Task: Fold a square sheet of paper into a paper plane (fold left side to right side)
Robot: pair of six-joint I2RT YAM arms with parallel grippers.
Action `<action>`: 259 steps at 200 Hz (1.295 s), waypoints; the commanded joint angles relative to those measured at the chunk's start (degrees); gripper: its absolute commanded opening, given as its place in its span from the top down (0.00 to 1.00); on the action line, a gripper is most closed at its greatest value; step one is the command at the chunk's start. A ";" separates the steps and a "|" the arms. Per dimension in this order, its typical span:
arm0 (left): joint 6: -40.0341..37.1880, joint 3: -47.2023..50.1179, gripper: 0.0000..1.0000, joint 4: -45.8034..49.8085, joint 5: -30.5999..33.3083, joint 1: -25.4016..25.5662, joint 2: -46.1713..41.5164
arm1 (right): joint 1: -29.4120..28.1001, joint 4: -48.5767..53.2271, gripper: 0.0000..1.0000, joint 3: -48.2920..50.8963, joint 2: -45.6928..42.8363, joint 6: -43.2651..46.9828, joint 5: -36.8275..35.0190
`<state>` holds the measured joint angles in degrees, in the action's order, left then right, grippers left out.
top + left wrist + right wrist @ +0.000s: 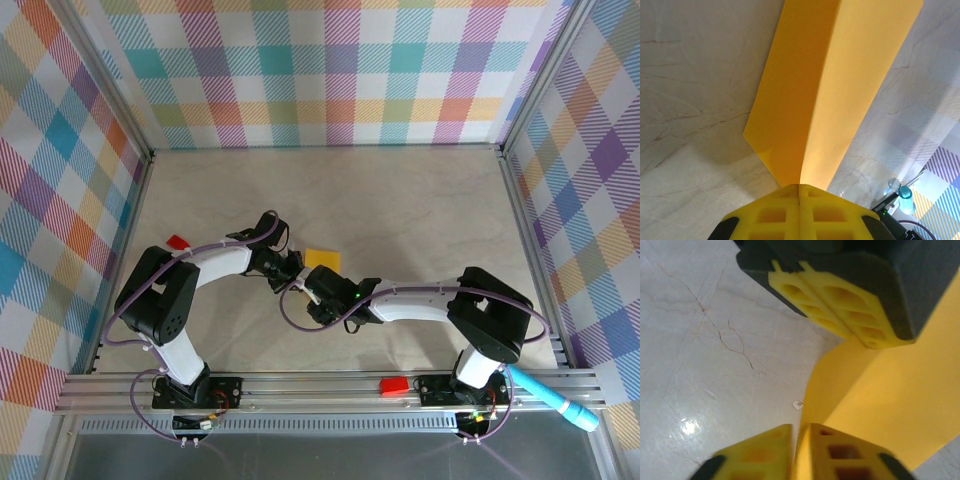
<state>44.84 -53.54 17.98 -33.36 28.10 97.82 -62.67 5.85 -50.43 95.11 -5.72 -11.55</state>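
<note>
At mid-worktop [420, 200], item one: the square sheet of paper [825, 90], yellow-orange, bent along one lengthwise crease into a shallow tent, its near end caught in my left pincer. Item two: my left pincer [799, 192], clenched on the crease end, and my right pincer [799, 434], closing on the sheet's edge just beside it. Risk noted: with both pincers this near together, any pull apart or twist would likely tear or crumple the thin sheet, and the fold could set crooked.

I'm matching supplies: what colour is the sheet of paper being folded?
Plain yellow-orange. The sheet of paper shows best in the left wrist view.
</note>
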 commanded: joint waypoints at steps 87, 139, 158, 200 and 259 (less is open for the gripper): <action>-11.94 -5.39 0.76 11.04 0.91 -7.79 -6.65 | 10.78 -5.00 1.00 4.74 -3.49 -8.83 24.03; -17.10 -10.32 0.89 10.45 -3.71 -6.80 -0.63 | 15.50 -9.74 1.00 6.29 -0.58 -12.99 36.48; -18.29 -12.61 0.92 10.24 -5.10 -5.42 3.05 | 15.98 -10.41 1.00 6.22 0.29 -13.77 37.87; -20.89 -17.53 0.96 11.42 -6.00 -2.58 11.56 | 16.44 -10.00 1.00 5.90 1.03 -14.66 38.36; -22.86 -19.58 1.00 13.09 -3.42 -0.72 18.23 | 17.04 -8.75 1.00 5.61 1.74 -15.15 38.78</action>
<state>23.90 -72.18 28.58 -37.87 26.92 114.61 -46.30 -2.76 -44.66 95.96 -20.23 25.47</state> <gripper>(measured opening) 0.050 0.060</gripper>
